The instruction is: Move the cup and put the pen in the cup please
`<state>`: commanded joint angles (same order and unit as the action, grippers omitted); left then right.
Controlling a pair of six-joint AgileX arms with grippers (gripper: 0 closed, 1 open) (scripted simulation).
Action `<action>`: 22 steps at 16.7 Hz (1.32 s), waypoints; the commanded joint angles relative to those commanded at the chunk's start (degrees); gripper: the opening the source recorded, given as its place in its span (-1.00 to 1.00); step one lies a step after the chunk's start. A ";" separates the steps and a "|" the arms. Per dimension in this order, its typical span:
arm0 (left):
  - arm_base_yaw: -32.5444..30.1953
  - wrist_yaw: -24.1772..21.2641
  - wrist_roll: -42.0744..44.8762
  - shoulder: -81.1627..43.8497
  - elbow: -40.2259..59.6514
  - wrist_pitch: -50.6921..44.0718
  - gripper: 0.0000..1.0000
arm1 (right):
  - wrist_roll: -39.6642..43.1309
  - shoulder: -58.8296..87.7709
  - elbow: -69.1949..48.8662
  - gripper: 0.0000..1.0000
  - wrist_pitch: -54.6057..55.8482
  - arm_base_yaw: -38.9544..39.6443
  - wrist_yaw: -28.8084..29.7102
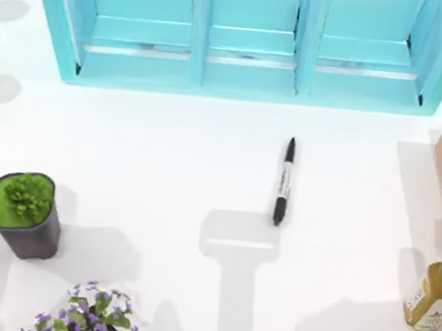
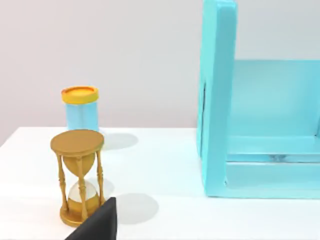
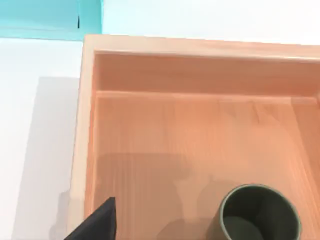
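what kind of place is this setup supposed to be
Probably a rendered desk or study tabletop, not a real room: a white table with a turquoise shelf unit at the back, a pen, potted plants and an hourglass.

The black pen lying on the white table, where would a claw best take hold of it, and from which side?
Probably around the white-grey label band at the middle of the slim black marker pen, coming straight down from above. It lies flat on the white table with open space on both long sides, so the fingers could close across its narrow width and a mid-length grip should keep it balanced.
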<state>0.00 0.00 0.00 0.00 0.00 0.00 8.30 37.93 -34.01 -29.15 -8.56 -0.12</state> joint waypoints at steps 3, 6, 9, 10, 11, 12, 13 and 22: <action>0.00 0.00 0.00 0.00 0.00 0.00 1.00 | 3.41 17.99 -14.56 1.00 -12.05 -3.56 -0.01; 0.00 0.00 0.00 0.00 0.00 0.00 1.00 | 6.65 35.36 -28.35 1.00 -23.50 -6.95 -0.02; 0.00 0.00 0.00 0.00 0.00 0.00 1.00 | 9.45 50.01 -40.33 1.00 -33.43 -9.90 0.00; 0.00 0.00 0.00 0.00 0.00 0.00 1.00 | 10.25 53.97 -43.68 1.00 -36.24 -10.74 0.01; 0.00 0.00 0.00 0.00 0.00 0.00 1.00 | 10.95 57.39 -46.60 1.00 -38.73 -11.48 0.01; 0.00 0.00 0.00 0.00 0.00 0.00 1.00 | 11.55 60.24 -49.09 1.00 -40.87 -12.12 0.02; 0.00 0.00 0.00 0.00 0.00 0.00 1.00 | 12.05 62.50 -51.11 1.00 -42.64 -12.65 0.03; 0.00 0.00 0.00 0.00 0.00 0.00 1.00 | 12.70 66.01 -53.23 1.00 -44.31 -13.25 0.05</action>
<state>0.00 0.00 0.00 0.00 0.00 0.00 21.00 103.94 -87.23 -73.46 -21.81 -0.07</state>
